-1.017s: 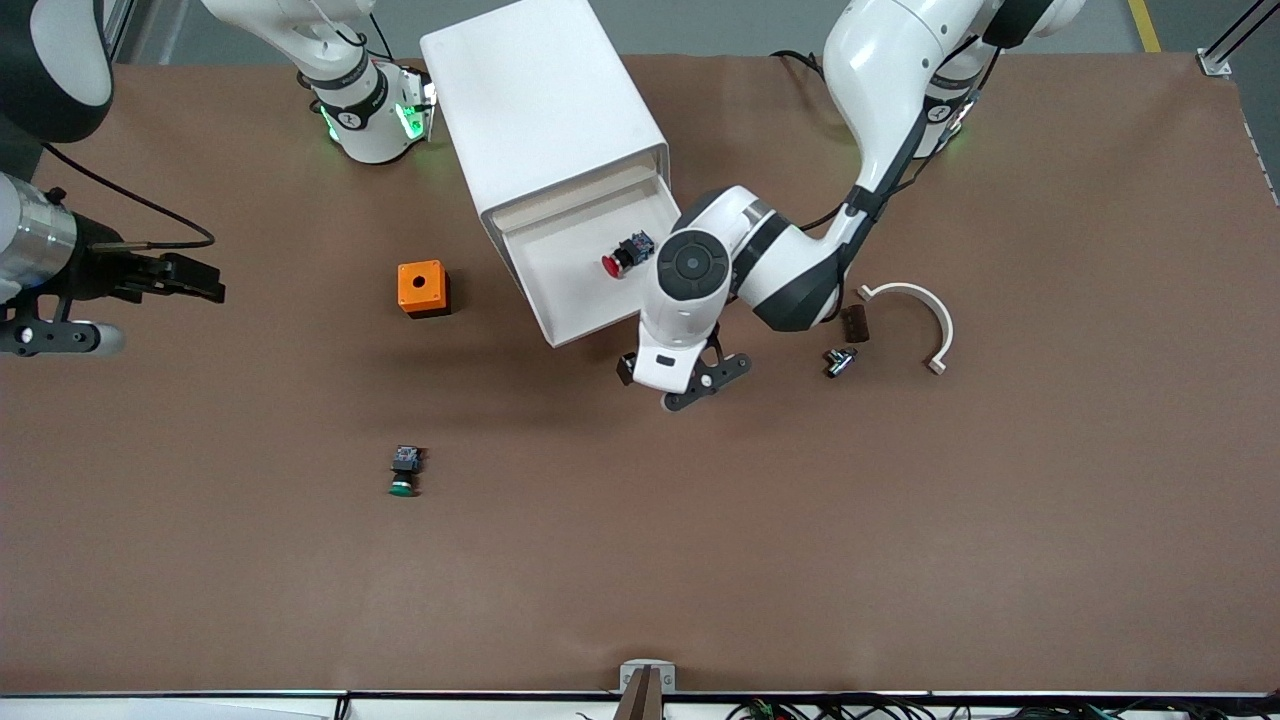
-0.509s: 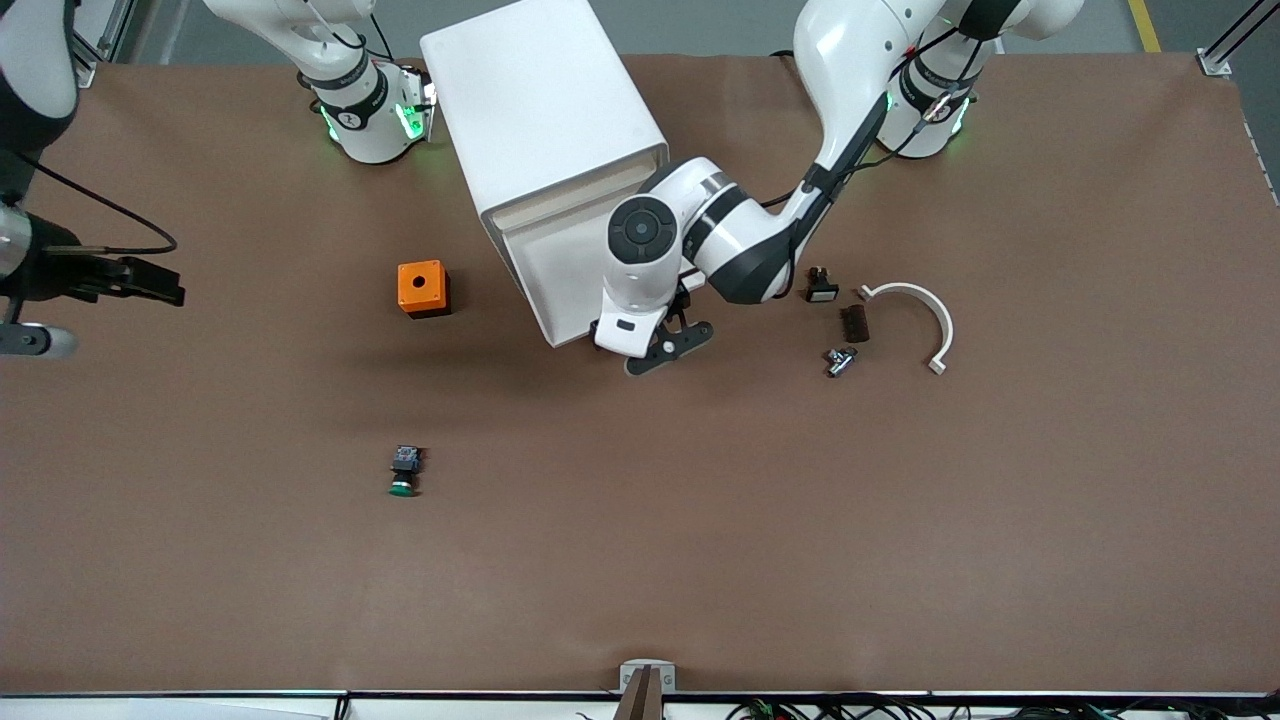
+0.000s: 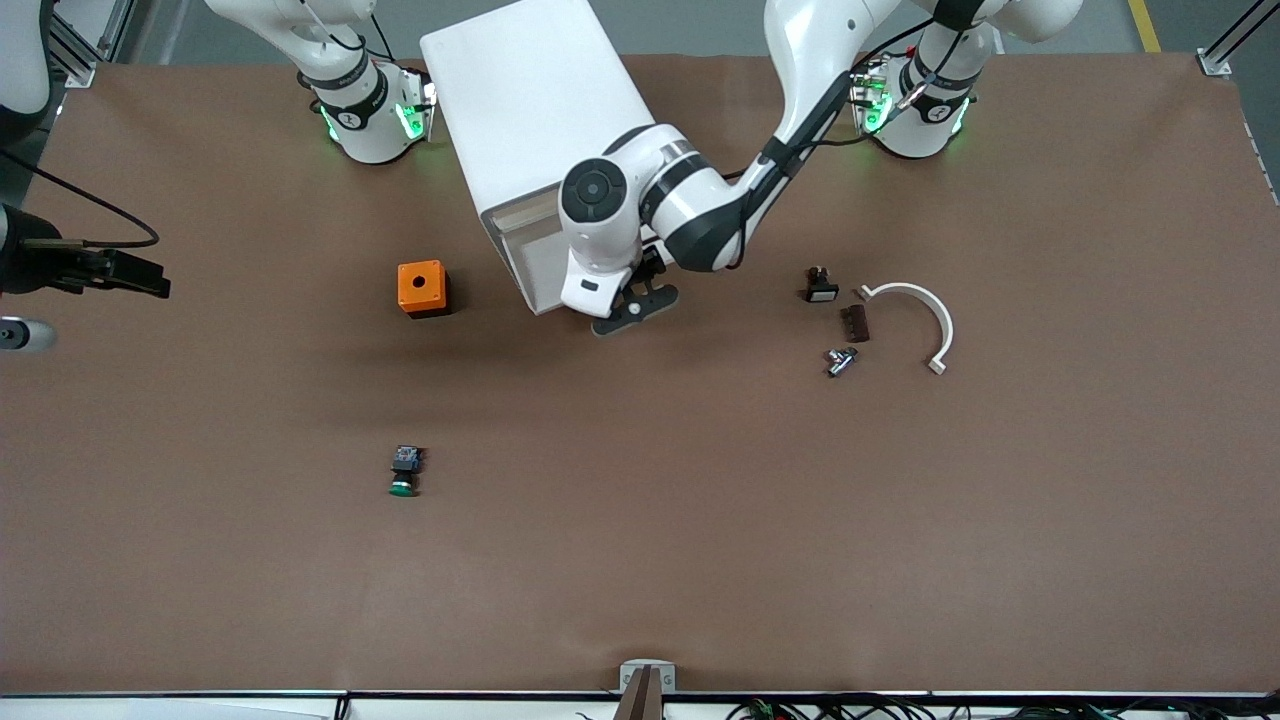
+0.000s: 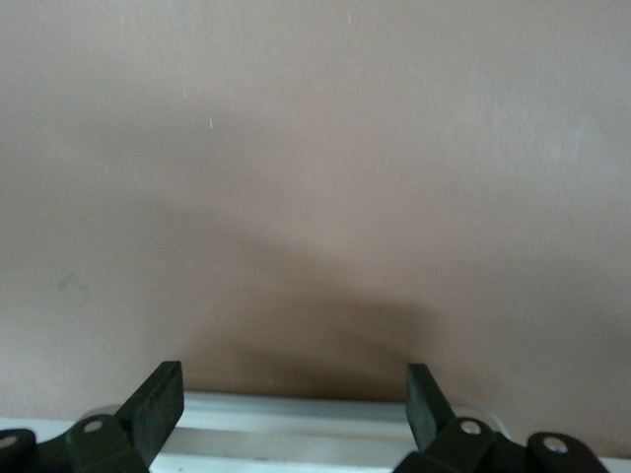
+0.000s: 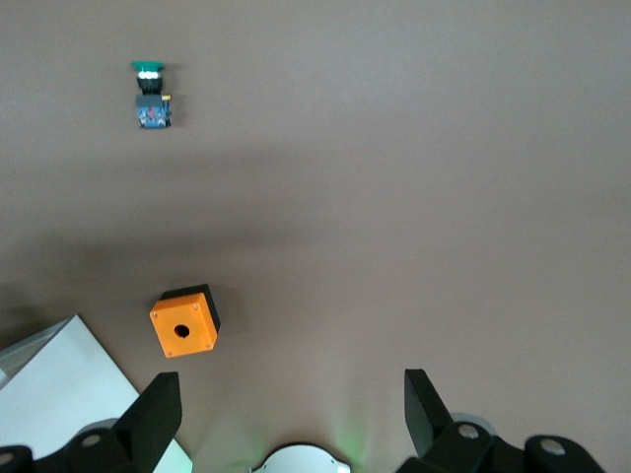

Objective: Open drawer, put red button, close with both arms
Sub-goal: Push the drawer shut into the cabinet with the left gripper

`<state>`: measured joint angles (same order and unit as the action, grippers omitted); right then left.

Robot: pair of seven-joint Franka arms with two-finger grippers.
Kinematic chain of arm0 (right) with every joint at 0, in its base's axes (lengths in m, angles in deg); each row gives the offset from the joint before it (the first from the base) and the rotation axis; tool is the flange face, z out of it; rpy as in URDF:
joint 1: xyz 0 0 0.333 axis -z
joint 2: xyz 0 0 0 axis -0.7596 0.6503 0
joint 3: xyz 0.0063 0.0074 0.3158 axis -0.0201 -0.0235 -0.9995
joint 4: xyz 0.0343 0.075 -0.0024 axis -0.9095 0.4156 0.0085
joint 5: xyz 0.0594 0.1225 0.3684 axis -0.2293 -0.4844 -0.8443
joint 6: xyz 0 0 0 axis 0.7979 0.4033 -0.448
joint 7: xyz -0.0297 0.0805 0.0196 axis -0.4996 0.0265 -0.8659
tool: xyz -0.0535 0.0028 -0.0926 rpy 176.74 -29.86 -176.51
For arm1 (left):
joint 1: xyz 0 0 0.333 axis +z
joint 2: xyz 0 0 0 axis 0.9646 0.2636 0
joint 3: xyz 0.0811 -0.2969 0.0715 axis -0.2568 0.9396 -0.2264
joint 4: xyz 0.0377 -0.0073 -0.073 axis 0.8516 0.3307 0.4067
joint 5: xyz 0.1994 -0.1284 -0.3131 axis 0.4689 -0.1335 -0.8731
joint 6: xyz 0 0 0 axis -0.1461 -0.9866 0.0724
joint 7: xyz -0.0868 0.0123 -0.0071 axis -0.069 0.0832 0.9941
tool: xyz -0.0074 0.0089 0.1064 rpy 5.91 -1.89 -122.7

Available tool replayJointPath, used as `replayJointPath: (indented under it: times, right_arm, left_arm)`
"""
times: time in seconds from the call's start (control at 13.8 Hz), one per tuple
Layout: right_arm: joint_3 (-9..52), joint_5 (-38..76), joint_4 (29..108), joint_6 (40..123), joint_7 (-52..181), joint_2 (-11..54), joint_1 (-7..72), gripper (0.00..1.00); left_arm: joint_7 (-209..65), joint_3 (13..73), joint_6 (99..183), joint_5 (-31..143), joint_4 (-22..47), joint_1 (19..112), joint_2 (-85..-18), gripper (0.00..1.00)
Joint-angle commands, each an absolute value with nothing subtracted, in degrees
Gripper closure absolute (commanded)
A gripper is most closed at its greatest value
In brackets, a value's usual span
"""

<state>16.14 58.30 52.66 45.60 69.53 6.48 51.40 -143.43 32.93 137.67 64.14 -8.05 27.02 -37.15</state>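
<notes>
The drawer (image 3: 535, 268) has slid partway back into the boxy white cabinet (image 3: 540, 110), pushed by the left gripper (image 4: 286, 409), fingers spread at its front edge; the red button is hidden. The right gripper (image 5: 286, 409), fingers spread, waits above the orange box (image 5: 184, 321).

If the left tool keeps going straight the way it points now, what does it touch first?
Probably the bare table. In its wrist view the left tool is open, with only brown surface ahead and the drawer's white edge close beneath its fingertips. How far the table is cannot be told.
</notes>
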Motion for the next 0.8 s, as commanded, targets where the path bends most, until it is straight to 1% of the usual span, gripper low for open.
replayJointPath:
  times: [0.0,0.51,0.73]
  right_arm:
    - [15.6,56.0,51.5,44.2,68.9,6.4,51.5,0.0]
    - [16.0,54.9,51.1,44.5,69.8,5.4,51.7,0.0]
    - [15.8,54.3,51.1,44.4,69.8,3.9,51.5,0.0]
  left_arm:
    - [-145.1,33.9,137.1,61.8,-7.1,26.1,-38.0,0.01]
    - [-144.5,34.3,137.1,49.7,-7.1,26.1,-37.1,0.01]
    - [-144.1,34.3,137.7,45.4,-7.0,26.6,-36.3,0.01]
